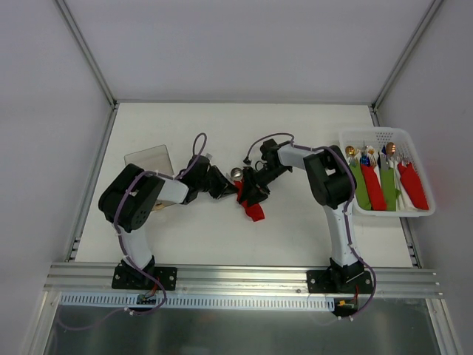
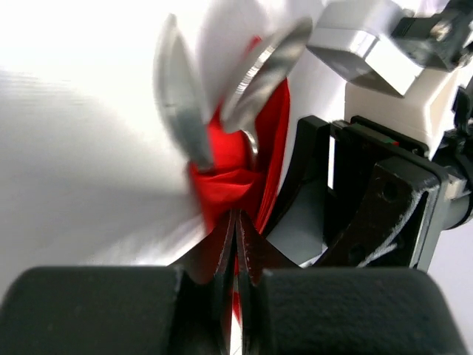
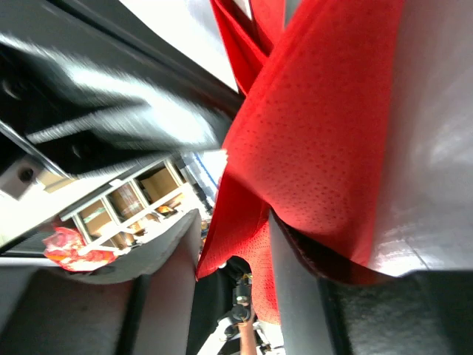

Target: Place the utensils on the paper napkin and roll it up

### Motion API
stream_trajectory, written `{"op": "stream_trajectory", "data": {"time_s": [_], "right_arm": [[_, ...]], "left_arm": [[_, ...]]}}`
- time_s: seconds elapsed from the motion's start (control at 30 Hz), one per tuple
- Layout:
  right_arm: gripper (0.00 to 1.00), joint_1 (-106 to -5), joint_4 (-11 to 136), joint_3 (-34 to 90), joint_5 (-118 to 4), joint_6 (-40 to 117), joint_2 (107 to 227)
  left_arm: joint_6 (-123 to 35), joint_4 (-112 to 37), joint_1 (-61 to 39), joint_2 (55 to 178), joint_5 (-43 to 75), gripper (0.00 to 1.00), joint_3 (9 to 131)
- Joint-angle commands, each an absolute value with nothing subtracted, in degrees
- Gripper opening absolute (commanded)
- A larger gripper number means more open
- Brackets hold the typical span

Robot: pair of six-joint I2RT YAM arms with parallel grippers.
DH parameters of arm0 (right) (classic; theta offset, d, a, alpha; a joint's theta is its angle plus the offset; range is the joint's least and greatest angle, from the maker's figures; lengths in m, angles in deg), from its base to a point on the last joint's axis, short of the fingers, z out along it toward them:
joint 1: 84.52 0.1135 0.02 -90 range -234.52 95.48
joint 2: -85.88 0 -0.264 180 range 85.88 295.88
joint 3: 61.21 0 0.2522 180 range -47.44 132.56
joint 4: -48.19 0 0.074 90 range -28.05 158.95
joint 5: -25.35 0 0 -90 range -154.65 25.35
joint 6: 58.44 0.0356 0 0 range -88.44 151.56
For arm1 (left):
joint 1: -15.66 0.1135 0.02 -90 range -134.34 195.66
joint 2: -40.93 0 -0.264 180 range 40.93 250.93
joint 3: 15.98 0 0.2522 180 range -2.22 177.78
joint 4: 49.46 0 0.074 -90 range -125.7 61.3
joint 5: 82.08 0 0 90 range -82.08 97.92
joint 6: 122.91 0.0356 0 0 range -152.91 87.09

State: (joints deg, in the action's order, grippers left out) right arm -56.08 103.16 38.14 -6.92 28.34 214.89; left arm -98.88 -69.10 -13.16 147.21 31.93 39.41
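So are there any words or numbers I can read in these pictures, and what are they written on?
No text can be read anywhere.
The red napkin and the white basket show no lettering.
The red packet, far behind in the right wrist view, might be printed, but it is too blurred to read.

Left arm [image 1: 140, 196] and right arm [image 1: 329, 177] crowd red napkin [image 1: 253, 212], basket [image 1: 384, 134] at right, far tabletop [image 1: 244, 126] seemingly open.

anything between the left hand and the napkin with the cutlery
Nothing visible. The left hand is pinched shut on the red napkin, with the utensils sticking out of it just beyond.
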Motion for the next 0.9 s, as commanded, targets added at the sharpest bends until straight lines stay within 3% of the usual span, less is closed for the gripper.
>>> {"op": "stream_trajectory", "data": {"time_s": [0.0, 0.33, 0.87], "right_arm": [[0.48, -57.28, 103.79, 37.02, -9.11, 28.40, 216.40], [0.57, -57.45, 102.65, 36.49, -7.61, 27.61, 215.87], [0.53, -57.54, 102.21, 36.05, -7.08, 26.73, 215.52]], "left_arm": [[-95.31, -61.37, -11.76, 141.05, 27.26, 0.00, 39.09], [-92.23, -55.38, -10.35, 136.64, 28.57, 0.00, 43.66], [-95.92, -58.72, -15.54, 144.72, 34.46, 0.00, 45.86]]}}
